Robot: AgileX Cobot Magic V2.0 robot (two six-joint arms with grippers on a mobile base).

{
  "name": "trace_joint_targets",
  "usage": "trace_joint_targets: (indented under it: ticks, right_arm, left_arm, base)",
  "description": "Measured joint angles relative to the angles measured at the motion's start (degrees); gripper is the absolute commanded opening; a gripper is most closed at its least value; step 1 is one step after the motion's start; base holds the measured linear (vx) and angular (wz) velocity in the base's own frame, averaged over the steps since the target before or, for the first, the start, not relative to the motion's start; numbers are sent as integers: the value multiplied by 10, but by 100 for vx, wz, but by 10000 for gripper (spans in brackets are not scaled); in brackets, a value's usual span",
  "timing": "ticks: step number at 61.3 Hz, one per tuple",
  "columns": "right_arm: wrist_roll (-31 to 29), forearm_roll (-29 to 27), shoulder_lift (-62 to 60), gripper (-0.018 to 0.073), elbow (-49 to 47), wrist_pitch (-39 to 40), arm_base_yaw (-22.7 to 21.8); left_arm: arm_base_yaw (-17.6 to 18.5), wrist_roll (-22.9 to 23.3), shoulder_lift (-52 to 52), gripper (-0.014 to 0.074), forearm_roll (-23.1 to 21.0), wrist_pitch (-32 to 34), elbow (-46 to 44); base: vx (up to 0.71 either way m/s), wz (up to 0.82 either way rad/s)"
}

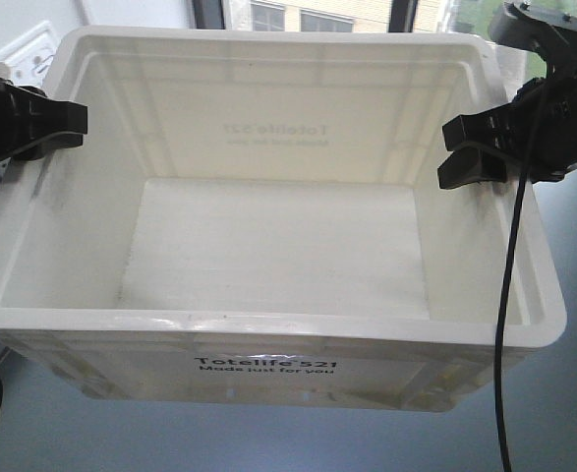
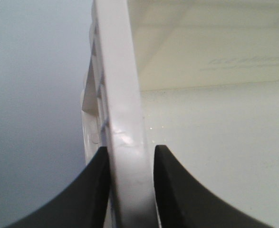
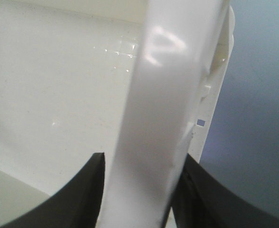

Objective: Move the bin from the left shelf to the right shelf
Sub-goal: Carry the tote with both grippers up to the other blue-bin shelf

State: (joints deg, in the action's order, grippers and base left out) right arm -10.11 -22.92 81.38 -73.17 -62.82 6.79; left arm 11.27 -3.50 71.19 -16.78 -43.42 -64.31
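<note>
Nearest: bin (image 1: pixel 268 324), near wall printed "Totelife 521", filling the front view over a grey surface (image 1: pixel 563 413). Held between both grippers, left rim pinched by left gripper (image 1: pixel 67 128), right rim by right gripper (image 1: pixel 455 152), one finger inside the wall, one outside. White, rectangular, open-topped, ribbed under the rim. Grippers reaching in from either side, level with the rim.
</note>
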Motion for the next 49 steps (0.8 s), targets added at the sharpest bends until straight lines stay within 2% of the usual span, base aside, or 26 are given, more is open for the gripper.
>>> trace_joint_targets:
  ticks: [49]
  right_arm:
    - [0,-1,0,-4,0,2,0]
  left_arm:
    - [0,0,0,-5,0,0,0]
  base:
    - [19,65]
